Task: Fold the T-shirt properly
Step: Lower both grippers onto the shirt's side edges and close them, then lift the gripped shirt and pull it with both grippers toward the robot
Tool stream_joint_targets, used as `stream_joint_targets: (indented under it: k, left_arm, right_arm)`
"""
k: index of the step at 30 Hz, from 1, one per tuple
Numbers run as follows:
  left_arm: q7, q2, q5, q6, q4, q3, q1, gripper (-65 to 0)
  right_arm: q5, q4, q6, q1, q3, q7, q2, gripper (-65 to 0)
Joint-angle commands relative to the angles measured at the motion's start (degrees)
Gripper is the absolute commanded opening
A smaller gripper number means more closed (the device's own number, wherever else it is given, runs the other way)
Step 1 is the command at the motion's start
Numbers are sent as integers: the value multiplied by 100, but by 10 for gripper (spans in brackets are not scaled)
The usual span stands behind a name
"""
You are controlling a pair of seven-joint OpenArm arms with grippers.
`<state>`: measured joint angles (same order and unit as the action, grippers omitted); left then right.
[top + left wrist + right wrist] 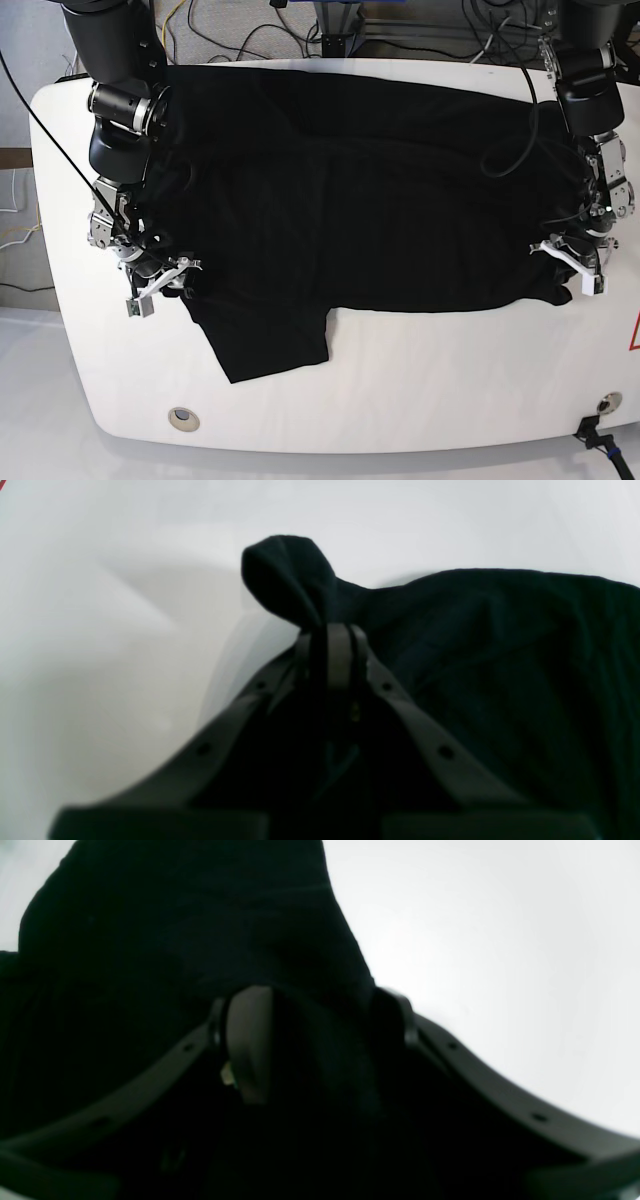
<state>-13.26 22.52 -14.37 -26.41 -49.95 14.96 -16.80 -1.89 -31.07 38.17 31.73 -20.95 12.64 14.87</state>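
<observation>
Left wrist view: left gripper [332, 630] pinching a bunched corner of the T-shirt [500, 645], jaws pressed together on the fabric. Right wrist view: right gripper [320, 1010] with jaws spread, a fold of the black cloth lying between them but not clamped. Base view: T-shirt [380, 200] spread flat across the white surface [450, 390], one sleeve hanging toward the near edge of the surface, the grippers at opposite ends of the garment. For a clean fold, both ends should probably be gripped firmly and lifted together, keeping the hem taut and level
</observation>
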Motion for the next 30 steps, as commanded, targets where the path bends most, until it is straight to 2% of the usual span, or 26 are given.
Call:
stream_joint_targets:
  k: [1, 3, 4, 9, 17, 24, 30]
  left_arm:
    - [152, 117, -71, -18, -108, 20, -136, -650]
    - [152, 117, -71, -18, -99, 20, -136, -650]
    - [152, 117, -71, -18, -99, 20, -136, -650]
    - [152, 117, -71, -18, -99, 20, -136, -650]
    - [152, 117, -71, -18, -143, 20, -136, -650]
    - [152, 108, -79, -27, -600, 38, -127, -650]
    - [152, 108, -79, -27, -1277, 38, 286, -650]
  right_arm:
    - [53, -45, 38, 111, 7, 182, -50, -348]
    - [53, -45, 38, 111, 7, 182, -68, -363]
    - [53, -45, 38, 111, 7, 182, -68, -391]
    - [53, -45, 20, 120, 7, 182, -76, -644]
    - [53, -238, 29, 164, 7, 208, -41, -650]
    - [44, -1741, 38, -12, 7, 1281, -68, -650]
    - [35, -3007, 38, -557, 7, 2186, -173, -650]
